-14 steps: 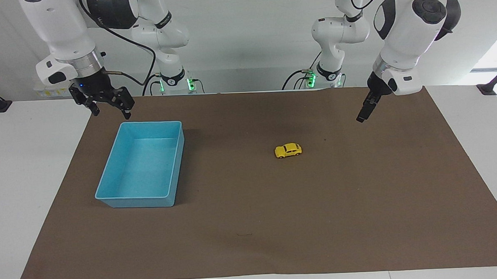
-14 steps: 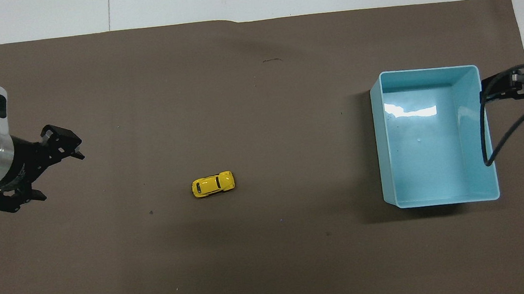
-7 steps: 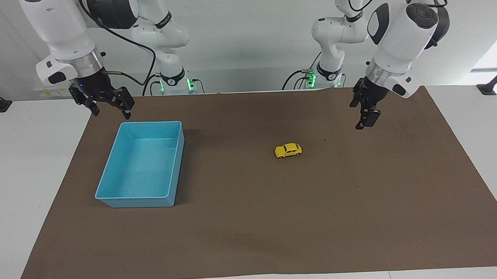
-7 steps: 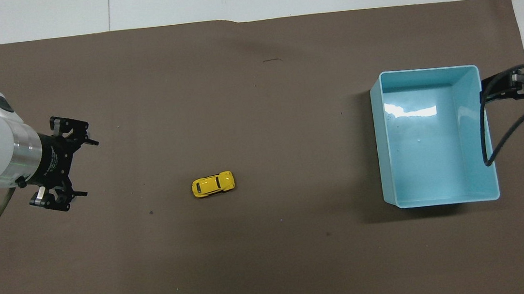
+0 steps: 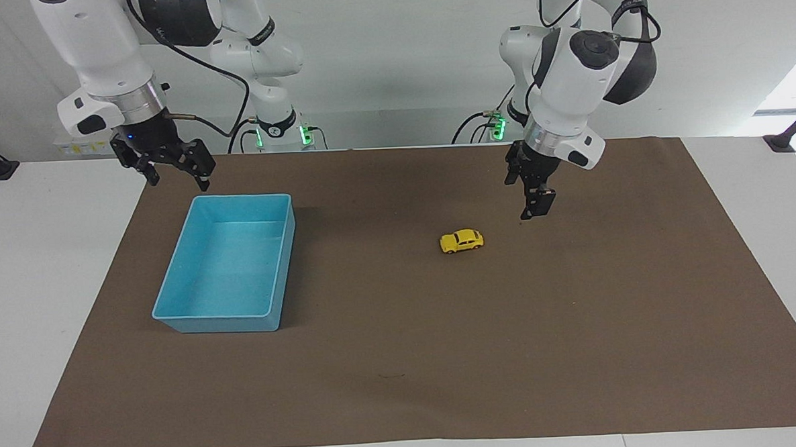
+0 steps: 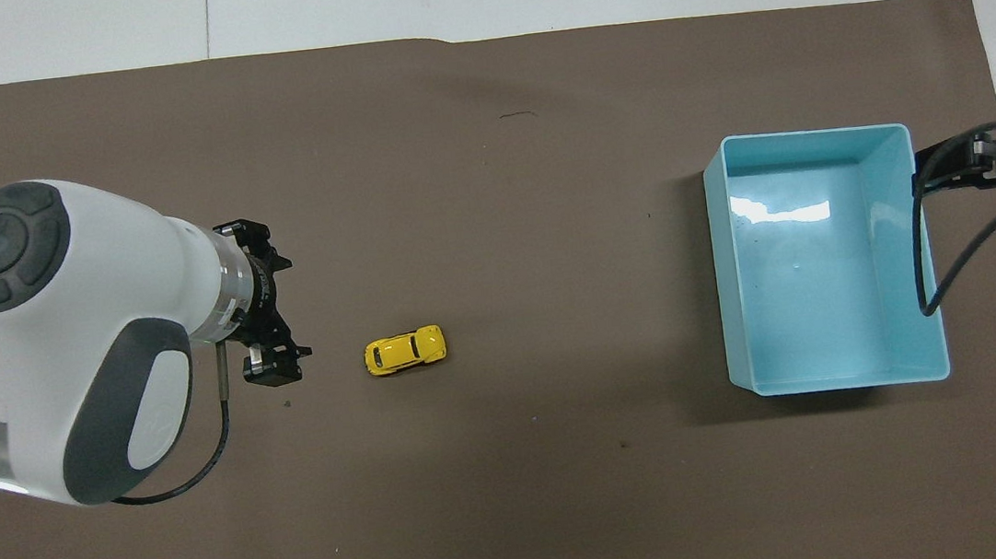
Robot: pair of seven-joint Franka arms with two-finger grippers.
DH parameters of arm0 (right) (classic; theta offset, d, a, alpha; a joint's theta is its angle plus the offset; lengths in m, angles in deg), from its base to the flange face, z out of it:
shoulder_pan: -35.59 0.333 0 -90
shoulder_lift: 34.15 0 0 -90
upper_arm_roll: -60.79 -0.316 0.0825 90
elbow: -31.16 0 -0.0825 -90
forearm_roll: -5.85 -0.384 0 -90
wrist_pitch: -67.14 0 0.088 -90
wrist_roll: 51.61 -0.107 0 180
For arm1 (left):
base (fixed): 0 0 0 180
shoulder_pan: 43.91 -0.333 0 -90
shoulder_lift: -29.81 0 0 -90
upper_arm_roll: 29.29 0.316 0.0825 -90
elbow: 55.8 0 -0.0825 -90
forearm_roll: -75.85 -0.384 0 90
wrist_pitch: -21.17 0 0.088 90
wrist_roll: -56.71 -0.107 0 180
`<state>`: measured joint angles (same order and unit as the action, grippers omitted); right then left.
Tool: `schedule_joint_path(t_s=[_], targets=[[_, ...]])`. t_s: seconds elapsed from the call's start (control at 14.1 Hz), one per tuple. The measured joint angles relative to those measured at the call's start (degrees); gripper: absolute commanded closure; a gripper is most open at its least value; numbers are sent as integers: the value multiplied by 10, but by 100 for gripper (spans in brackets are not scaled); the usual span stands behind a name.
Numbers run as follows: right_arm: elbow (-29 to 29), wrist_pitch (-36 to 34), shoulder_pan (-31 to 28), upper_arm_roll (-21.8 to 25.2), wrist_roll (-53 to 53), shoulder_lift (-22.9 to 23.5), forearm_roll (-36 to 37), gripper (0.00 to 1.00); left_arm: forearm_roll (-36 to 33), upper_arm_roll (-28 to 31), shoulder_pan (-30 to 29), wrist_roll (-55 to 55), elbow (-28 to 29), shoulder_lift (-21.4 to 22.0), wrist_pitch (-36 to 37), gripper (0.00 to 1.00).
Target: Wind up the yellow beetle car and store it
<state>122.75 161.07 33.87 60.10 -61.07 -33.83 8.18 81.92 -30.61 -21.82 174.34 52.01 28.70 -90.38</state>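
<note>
The yellow beetle car (image 5: 462, 241) stands on its wheels on the brown mat, near the middle; it also shows in the overhead view (image 6: 405, 350). My left gripper (image 5: 530, 201) hangs open and empty over the mat, a short way from the car toward the left arm's end, not touching it; it shows in the overhead view too (image 6: 290, 307). My right gripper (image 5: 178, 183) is open and empty and waits in the air by the side of the blue bin toward the right arm's end. Only part of it shows in the overhead view (image 6: 976, 155).
An empty light blue bin (image 5: 217, 323) stands on the mat toward the right arm's end, also in the overhead view (image 6: 816, 133). The brown mat (image 5: 444, 356) covers most of the white table. A black cable (image 6: 923, 272) from the right arm hangs over the bin's edge.
My left arm has swung in from the left arm's end of the table toward the car, and its gripper has turned and come lower. The car, the bin and the right arm have not moved.
</note>
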Motion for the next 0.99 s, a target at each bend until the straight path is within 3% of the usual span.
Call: schedule_joint_path(t_s=[0.5,0.71,0.99], targets=[[0,0,0,0,0,0,0,0,-10,0,84,113,38,-85,-106,0],[0,0,0,0,0,0,0,0,-10,0,96,133,88,-89,-170,0],[0,0,0,0,0,0,0,0,-10,6,96,139,110,-89,-199,0]])
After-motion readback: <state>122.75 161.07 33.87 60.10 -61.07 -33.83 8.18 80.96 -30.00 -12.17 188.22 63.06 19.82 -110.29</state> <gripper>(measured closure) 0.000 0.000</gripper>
